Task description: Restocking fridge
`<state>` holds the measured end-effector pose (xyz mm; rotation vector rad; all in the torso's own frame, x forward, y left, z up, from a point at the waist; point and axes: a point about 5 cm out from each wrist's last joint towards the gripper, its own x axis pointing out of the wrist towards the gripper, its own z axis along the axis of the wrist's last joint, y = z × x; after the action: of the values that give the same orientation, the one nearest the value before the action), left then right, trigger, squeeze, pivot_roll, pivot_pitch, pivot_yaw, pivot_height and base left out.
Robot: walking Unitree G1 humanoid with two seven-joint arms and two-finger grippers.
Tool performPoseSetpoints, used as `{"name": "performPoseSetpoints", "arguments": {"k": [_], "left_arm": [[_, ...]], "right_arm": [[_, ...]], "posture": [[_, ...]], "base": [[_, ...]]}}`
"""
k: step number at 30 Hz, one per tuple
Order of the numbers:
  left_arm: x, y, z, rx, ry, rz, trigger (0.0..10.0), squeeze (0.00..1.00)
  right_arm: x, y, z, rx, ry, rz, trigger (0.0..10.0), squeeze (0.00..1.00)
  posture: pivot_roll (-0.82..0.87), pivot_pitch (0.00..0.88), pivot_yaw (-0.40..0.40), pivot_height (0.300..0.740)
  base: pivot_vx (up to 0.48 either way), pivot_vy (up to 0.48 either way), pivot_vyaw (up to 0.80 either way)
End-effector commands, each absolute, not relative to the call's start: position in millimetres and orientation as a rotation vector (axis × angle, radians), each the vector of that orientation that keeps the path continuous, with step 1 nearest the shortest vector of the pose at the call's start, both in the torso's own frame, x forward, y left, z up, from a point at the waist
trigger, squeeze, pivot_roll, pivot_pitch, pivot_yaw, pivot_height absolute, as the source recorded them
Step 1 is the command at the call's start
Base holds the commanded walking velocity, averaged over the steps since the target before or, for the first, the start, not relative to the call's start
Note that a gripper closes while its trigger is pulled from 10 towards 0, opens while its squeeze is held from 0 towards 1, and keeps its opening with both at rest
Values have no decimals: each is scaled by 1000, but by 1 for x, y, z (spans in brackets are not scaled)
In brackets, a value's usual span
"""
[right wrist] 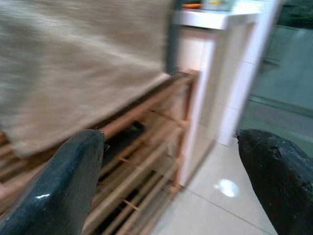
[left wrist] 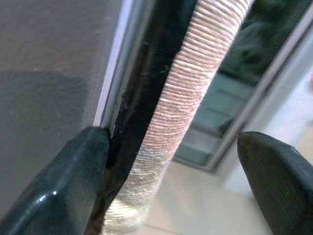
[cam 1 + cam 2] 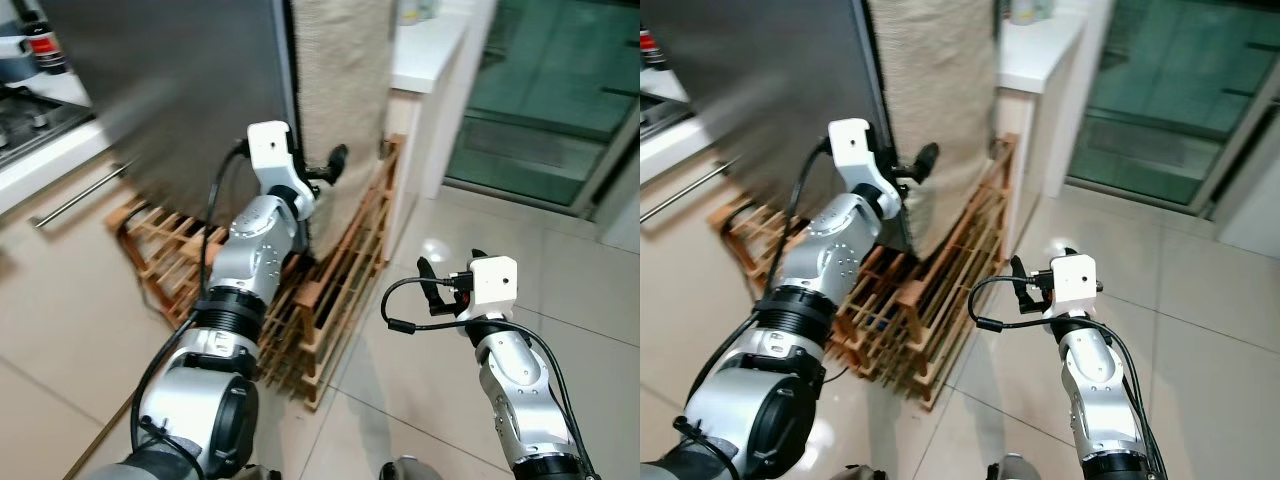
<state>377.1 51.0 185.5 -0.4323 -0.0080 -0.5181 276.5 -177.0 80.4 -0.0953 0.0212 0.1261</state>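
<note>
The fridge's dark steel door (image 3: 180, 90) stands at the upper left, with a beige woven cloth (image 3: 340, 70) hanging along its right edge. My left gripper (image 3: 335, 160) is raised to that edge. In the left wrist view the left gripper (image 2: 171, 181) is open. One of its fingers (image 2: 63, 191) touches the black door seal (image 2: 146, 88), and the woven edge (image 2: 190, 98) runs between the fingers. My right gripper (image 3: 432, 285) is open and holds nothing. It hovers low over the tile floor, pointing toward the fridge's base.
A wooden slatted rack (image 3: 330, 290) lies on the floor under and around the fridge. A white counter (image 3: 425, 50) stands behind it, with a glass sliding door (image 3: 540, 90) at the right. A stove top (image 3: 25, 115) and a drawer handle (image 3: 80, 195) are at the left.
</note>
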Motion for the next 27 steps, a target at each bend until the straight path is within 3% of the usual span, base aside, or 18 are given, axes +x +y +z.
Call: {"name": "performPoseSetpoints", "arguments": {"k": [1,3,5,6,9,11,13,19,20,25,27], "left_arm": [[360,-1,220,-482,-127,-868,10000,0],[351,-17,227,-503,-162,-980,10000,0],[326,-46,242,-534,-235,-1223,10000,0],[326,-46,242,-534,-235,-1223,10000,0],[274,-98,278,-605,-331,-1573,10000,0],[256,-106,283,-656,-323,-1720,10000,0],[255,-102,282,-708,-296,-1744,10000,0],[274,-63,273,-691,-305,-1625,10000,0],[288,-28,262,-618,-320,-1464,10000,0],[307,34,233,-473,-255,-1144,10000,0],[321,86,203,-401,-185,-810,10000,0]], "right_arm": [[277,-174,84,-88,12,138,10000,0],[276,-175,84,-87,14,137,10000,0],[274,-177,83,-87,21,137,10000,0],[274,-177,83,-87,21,137,10000,0],[271,-174,77,-80,49,143,10000,0],[269,-170,76,-77,51,149,10000,0],[267,-169,77,-74,48,148,10000,0],[260,-171,72,-47,81,107,10000,0],[256,-172,70,-45,88,110,10000,0],[256,-174,67,-46,99,108,10000,0],[260,-176,68,-43,102,106,10000,0]], "posture": [[-171,0,83,707],[-180,0,86,707],[-181,0,87,707],[-181,0,87,707],[-210,0,98,707],[-224,0,111,707],[-225,0,117,707],[-208,0,109,707],[-185,0,106,707],[-152,0,95,707],[-104,0,76,707]], "base": [[0,0,0],[0,0,0],[0,0,0],[0,0,0],[0,0,0],[0,0,0],[0,0,0],[0,0,0],[0,0,0],[0,0,0],[0,0,0]]}}
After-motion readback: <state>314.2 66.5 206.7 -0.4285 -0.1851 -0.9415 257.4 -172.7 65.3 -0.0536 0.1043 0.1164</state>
